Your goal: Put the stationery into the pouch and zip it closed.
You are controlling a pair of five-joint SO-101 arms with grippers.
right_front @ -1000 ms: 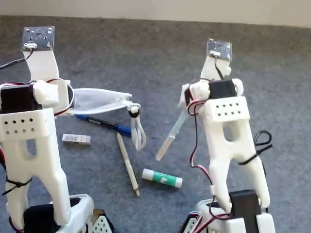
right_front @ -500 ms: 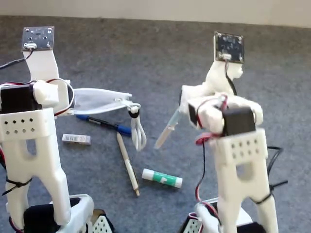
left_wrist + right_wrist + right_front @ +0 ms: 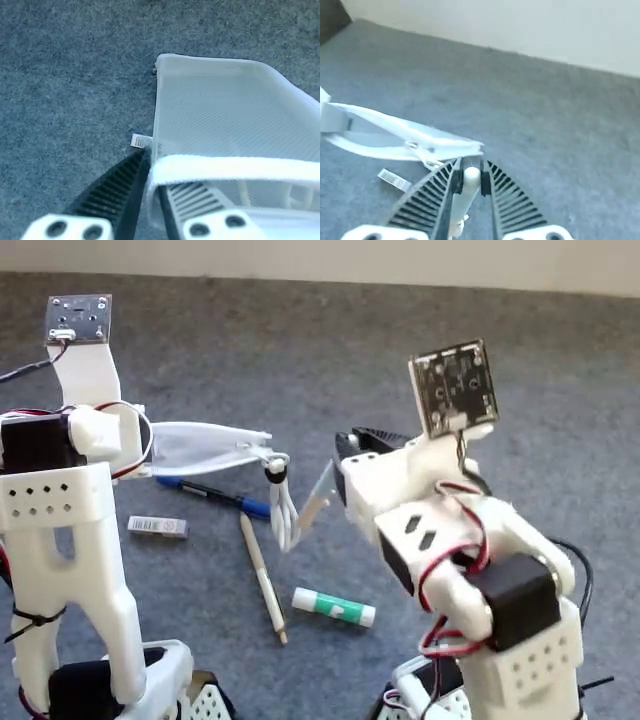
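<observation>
The white mesh pouch [image 3: 205, 448] is held at one end by the left gripper [image 3: 150, 167]: its fingers are closed on the pouch's banded edge, one dark ribbed finger outside the mesh and the other seen through it. From there the pouch stretches out over the grey table [image 3: 300, 340]; whether its free end rests on the table or hangs just above it cannot be told with certainty. At that free end a white cord loop [image 3: 284, 508] is attached at the zipper pull. A pale stick [image 3: 318, 498] is gripped by the right gripper [image 3: 471, 169], whose fingers are shut on it — the stick is tilted, its lower tip lying just beside the cord loop and near the pouch's free end. On the side of the pouch toward the arms' bases, a blue pen [image 3: 215, 494] lies just beside the pouch's long edge and roughly along it. A small barcoded block [image 3: 157, 527] is set a little beyond the blue pen from the pouch. A beige pen [image 3: 262, 580] starts near the cord loop and runs away from the pouch, and a glue stick [image 3: 333, 607] — white with a green band — lies well apart from the pouch, beside the beige pen's far end.
</observation>
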